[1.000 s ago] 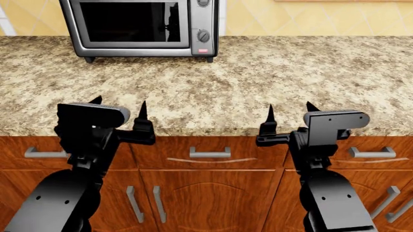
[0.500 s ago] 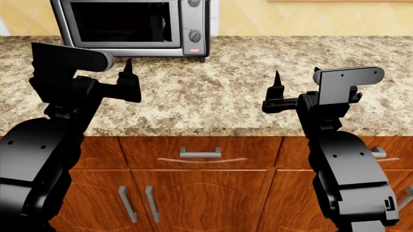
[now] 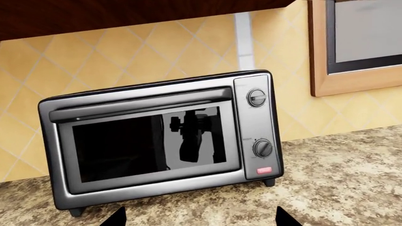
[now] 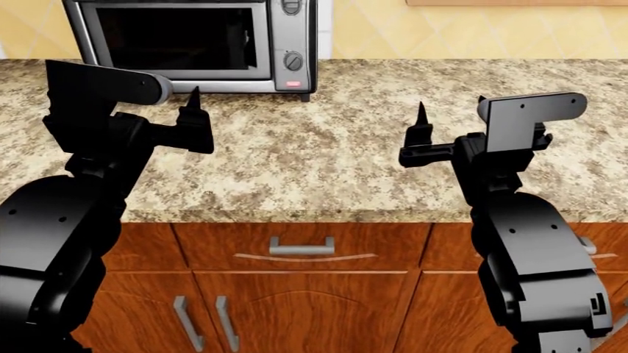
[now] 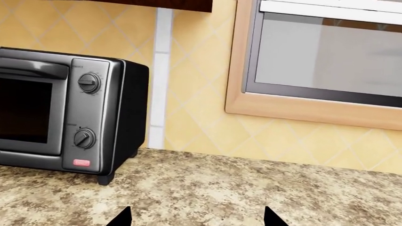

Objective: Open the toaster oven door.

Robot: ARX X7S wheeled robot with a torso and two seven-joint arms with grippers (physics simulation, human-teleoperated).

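Door [image 3: 148,141] closed on oven [image 3: 163,141] at worktop [image 4: 324,132] rear, rigid, hinged, glass fragile; grab top bar handle [image 3: 138,104]; both grippers [image 4: 162,103] [image 4: 451,110] jaws released, empty, well short.

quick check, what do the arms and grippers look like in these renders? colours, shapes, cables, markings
Both arms are matte black with rounded, bulky link shells carrying small screw holes. The left gripper and right gripper have slim black fingers tapering to sharp points. A flat grey-black bracket plate with rounded ends tops each wrist. No cables, labels or sleeves visible.
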